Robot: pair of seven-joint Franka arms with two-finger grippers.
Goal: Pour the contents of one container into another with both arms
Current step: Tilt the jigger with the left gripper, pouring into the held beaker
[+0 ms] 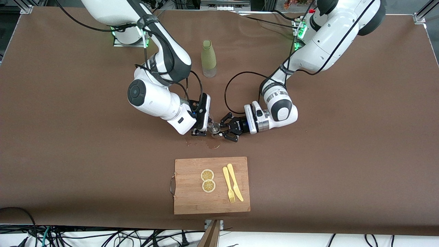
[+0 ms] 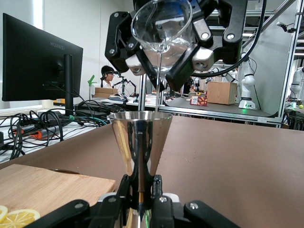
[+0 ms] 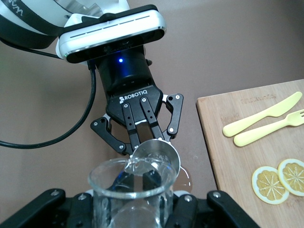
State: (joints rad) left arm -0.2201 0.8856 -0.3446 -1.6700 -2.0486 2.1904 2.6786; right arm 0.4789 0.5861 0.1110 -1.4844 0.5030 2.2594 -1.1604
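Front view: board (image 1: pixel 192 202) nearest, bearing lemon slices (image 1: pixel 208 180), fork (image 1: pixel 228 184), knife (image 1: pixel 235 181); farther back, right gripper (image 1: pixel 199 132) clamped on glass beaker (image 1: pixel 210 120), tilted over jigger (image 1: pixel 215 128) pinched by left gripper (image 1: pixel 224 132); bottle (image 1: pixel 209 58) farthest. Left wrist view: jigger (image 2: pixel 140 142) upright, thin stream falling in from beaker (image 2: pixel 162 26). Right wrist view: beaker (image 3: pixel 130 190) lip above jigger (image 3: pixel 159 154)
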